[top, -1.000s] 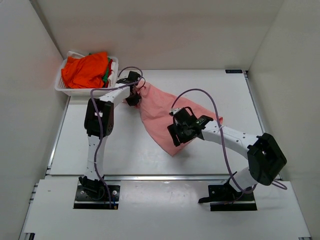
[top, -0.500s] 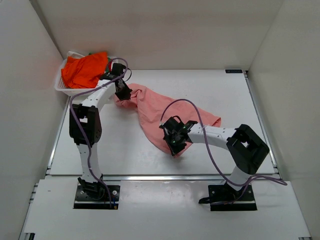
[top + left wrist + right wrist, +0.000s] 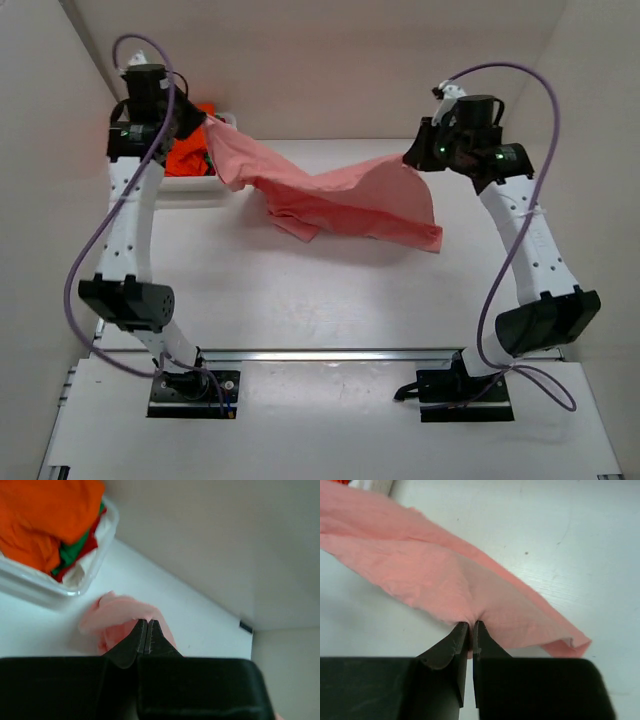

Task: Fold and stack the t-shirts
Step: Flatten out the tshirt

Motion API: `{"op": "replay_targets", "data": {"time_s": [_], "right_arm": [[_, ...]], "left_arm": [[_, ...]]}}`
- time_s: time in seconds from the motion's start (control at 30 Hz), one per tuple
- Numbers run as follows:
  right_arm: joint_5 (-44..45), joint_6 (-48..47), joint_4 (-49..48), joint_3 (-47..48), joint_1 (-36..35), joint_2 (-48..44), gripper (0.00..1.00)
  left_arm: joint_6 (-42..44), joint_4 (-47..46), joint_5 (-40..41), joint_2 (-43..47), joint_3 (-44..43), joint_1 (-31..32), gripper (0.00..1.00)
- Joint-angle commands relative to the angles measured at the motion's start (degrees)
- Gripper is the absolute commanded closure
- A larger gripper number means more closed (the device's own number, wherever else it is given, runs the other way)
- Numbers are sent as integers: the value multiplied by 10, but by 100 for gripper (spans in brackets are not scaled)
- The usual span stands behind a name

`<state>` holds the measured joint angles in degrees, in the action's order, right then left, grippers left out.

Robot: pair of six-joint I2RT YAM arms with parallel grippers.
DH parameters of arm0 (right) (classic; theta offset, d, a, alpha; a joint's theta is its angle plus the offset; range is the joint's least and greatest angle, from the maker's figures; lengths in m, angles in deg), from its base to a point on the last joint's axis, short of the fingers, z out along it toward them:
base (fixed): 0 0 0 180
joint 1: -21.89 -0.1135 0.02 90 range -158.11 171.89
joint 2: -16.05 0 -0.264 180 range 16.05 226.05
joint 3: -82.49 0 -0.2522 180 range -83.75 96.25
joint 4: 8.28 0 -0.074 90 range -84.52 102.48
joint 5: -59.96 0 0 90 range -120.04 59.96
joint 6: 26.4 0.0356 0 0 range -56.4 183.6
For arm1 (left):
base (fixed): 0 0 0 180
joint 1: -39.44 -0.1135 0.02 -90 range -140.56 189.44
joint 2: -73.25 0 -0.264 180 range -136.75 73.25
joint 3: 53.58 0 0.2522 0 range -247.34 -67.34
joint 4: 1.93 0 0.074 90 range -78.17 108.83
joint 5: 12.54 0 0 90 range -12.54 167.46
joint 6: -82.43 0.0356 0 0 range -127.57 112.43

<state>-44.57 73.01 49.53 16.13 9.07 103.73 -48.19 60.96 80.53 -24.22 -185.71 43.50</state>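
The salmon-pink cloth t-shirt [image 3: 340,200] is plain, with no pattern. At the white worktop's far left corner, a white plastic basket [image 3: 30,587] holds a bright orange cloth shirt [image 3: 45,510], green cloth [image 3: 70,552] and red cloth [image 3: 80,560].

Soft, even white light fills the enclosure from above, bright and without glare. In the top view the salmon-pink t-shirt [image 3: 340,195] throws only a faint, diffuse shadow on the table [image 3: 300,290]. Both wrist views show the left claw [image 3: 146,630] and right claw [image 3: 471,630] as dark, underexposed shapes. The left wrist view is soft, with the cloth and white basket [image 3: 30,587] blurred, while the right wrist view shows the cloth sharply.
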Motion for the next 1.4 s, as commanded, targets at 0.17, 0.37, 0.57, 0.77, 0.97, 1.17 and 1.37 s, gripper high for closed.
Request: {"op": "replay_targets", "data": {"time_s": [0.17, 0.37, 0.57, 0.77, 0.97, 1.17, 1.37], "right_arm": [[36, -10, 9, -28, 29, -168, 100], [86, -25, 6, -26, 16, -293, 100], [-7, -28, 37, 58, 99, -330, 100], [-3, -33, 42, 75, 110, -298, 100], [-14, -31, -64, -79, 143, -254, 100], [-24, -15, -193, -195, 144, -147, 100], [-38, 6, -272, -154, 151, 62, 100]], "left_arm": [[77, -83, 83, 249, 45, 9, 100], [107, -114, 135, 358, 33, 62, 100], [111, -62, 140, 381, -44, 119, 100], [94, -76, 95, 360, -15, 108, 100], [52, -202, 3, 320, 165, 74, 100], [59, -342, -3, 193, 283, 94, 100], [92, -392, 19, -56, 208, 111, 100]]}}
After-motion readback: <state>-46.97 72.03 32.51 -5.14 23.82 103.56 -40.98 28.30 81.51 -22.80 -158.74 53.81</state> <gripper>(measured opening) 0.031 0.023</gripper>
